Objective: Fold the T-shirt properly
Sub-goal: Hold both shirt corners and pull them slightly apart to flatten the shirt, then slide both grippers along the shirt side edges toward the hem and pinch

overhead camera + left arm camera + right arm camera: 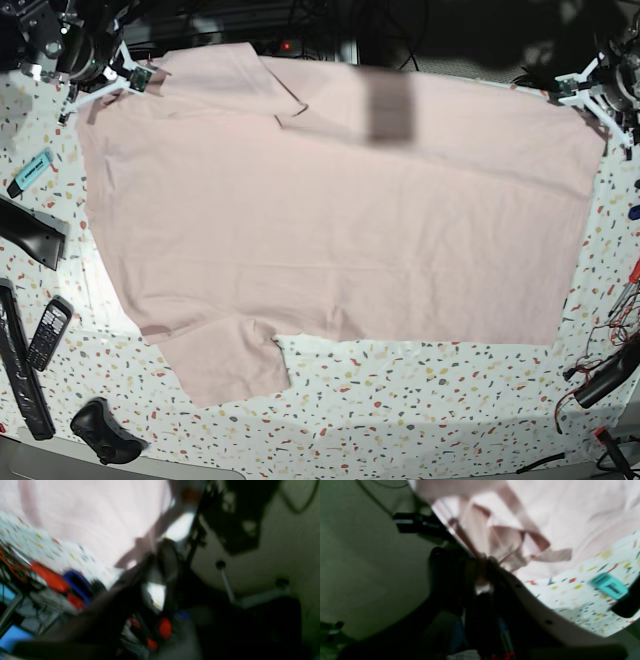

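The pale pink T-shirt (340, 210) lies spread flat over the speckled table (420, 400), plain side up, with one sleeve at the near left. At its far right corner my left gripper (585, 92) is blurred in the left wrist view; its dark fingers (170, 562) stand apart around a bright gap, and the T-shirt (100, 517) lies beyond them. My right gripper (135, 78) is at the far left corner. A bunched fold of T-shirt (510, 545) reaches right up to the right gripper (481, 566), but blur hides whether the jaws pinch it.
A teal marker (30, 172) lies left of the shirt, also seen as the marker (607, 585). Black gear, a handset (48, 333) and a dark lump (105, 432) line the left edge. Red-handled tools (632, 268) and cables sit at the right edge.
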